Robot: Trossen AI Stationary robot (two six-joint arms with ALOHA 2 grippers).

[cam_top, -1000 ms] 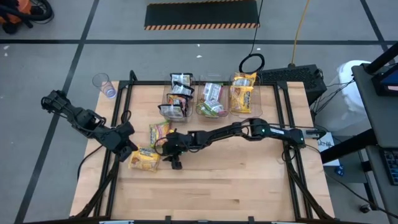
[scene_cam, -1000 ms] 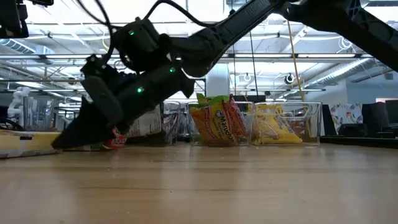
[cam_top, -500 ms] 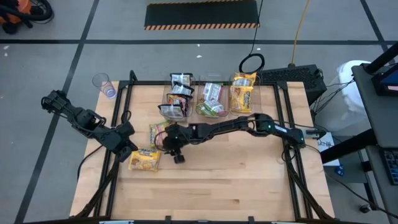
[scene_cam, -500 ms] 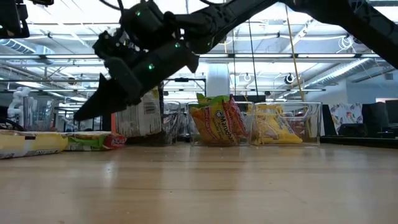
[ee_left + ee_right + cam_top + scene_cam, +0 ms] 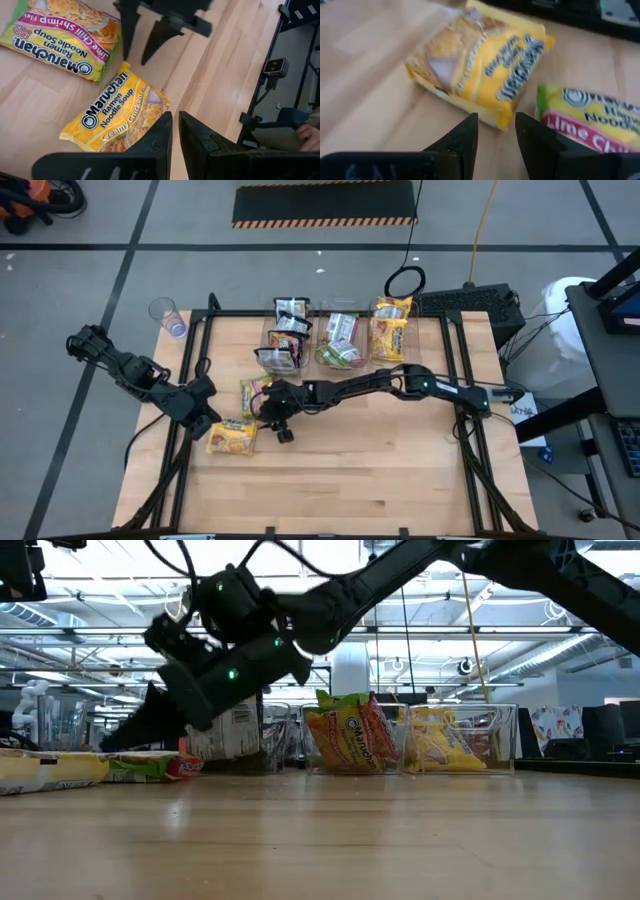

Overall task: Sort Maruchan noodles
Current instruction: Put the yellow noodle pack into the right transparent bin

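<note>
Two Maruchan noodles packets lie flat on the wooden table. One is yellow [image 5: 232,437] [image 5: 117,117] [image 5: 480,65]. The other is green-edged with a pink band [image 5: 255,393] [image 5: 65,37] [image 5: 585,125]. My right gripper [image 5: 260,418] [image 5: 115,738] [image 5: 496,125] reaches across from the right. It is open and hovers low over the gap between the two packets, touching neither. My left gripper [image 5: 207,420] [image 5: 175,120] waits just left of the yellow packet, above its end. Only a narrow gap shows between its fingers, with nothing in it.
Three clear bins stand in a row at the far edge. One holds dark packets [image 5: 285,345], one green-edged packets [image 5: 340,345] and one yellow packets [image 5: 390,330] [image 5: 445,745]. A plastic cup [image 5: 168,315] sits beyond the far left corner. Bare wood spreads over the near half.
My right gripper has lifted off the table, then dipped a little. It has shifted slightly toward the far edge and rolled at the wrist, staying open. This uncovers the green-edged packet in the low view. Both packets lie where they were.
</note>
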